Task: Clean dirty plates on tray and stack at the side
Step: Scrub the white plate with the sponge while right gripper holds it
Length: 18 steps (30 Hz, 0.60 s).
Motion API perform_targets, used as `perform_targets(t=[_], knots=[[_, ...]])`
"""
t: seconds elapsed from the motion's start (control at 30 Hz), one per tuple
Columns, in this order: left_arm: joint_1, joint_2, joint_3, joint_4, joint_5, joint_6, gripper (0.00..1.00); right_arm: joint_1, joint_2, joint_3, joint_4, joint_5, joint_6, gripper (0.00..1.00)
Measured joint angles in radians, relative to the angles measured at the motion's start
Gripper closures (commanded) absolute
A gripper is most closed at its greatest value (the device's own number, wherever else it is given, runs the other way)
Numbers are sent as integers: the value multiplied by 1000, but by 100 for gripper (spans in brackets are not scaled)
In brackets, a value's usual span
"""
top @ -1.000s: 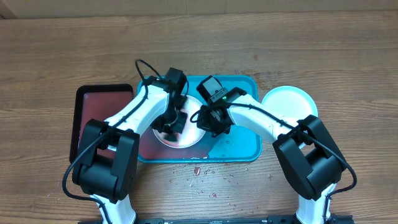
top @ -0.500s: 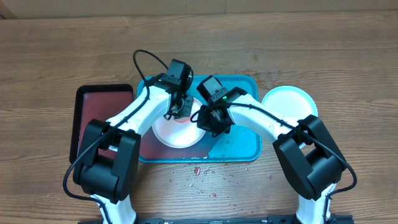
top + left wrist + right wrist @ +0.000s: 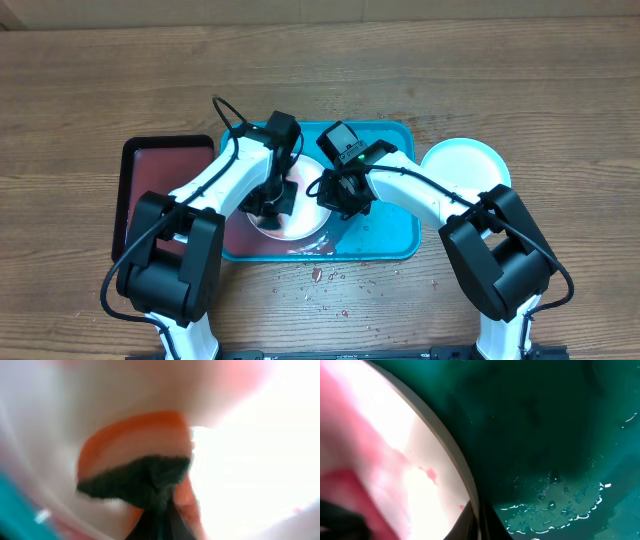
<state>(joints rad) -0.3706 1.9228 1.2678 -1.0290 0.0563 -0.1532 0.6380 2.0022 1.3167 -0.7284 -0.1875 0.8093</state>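
Note:
A white plate (image 3: pixel 306 226) with red smears lies on the left half of the turquoise tray (image 3: pixel 385 238). My left gripper (image 3: pixel 272 200) is down on the plate, shut on an orange sponge with a dark scouring side (image 3: pixel 137 462). My right gripper (image 3: pixel 335 196) is shut on the plate's right rim; in the right wrist view its fingers (image 3: pixel 479 521) pinch the rim, with the smeared plate (image 3: pixel 410 467) to the left and the wet tray floor (image 3: pixel 545 435) to the right. A pale aqua plate (image 3: pixel 465 165) sits on the table right of the tray. The yellow-green plate is not in view.
A smaller dark red tray with a black rim (image 3: pixel 150 170) lies against the turquoise tray's left side. Red specks and droplets (image 3: pixel 320 275) dot the wooden table in front of the tray.
My left gripper with the sponge went to the plate's far edge half a second ago and has come back to its near left part. My right gripper has kept its hold on the rim.

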Motion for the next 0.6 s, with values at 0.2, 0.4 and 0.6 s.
perform_targets(t=[0.2,0.4,0.6], knots=[[-1,0,-9,238,268,97,96,-1,0,0,-2,-1,-2,96],[8,0,-6,326,190,59,96,-1,0,0,-1,-5,-2,96],[31,0,8,177,-182,-136,96,-1,0,0,0,-7,-2,96]])
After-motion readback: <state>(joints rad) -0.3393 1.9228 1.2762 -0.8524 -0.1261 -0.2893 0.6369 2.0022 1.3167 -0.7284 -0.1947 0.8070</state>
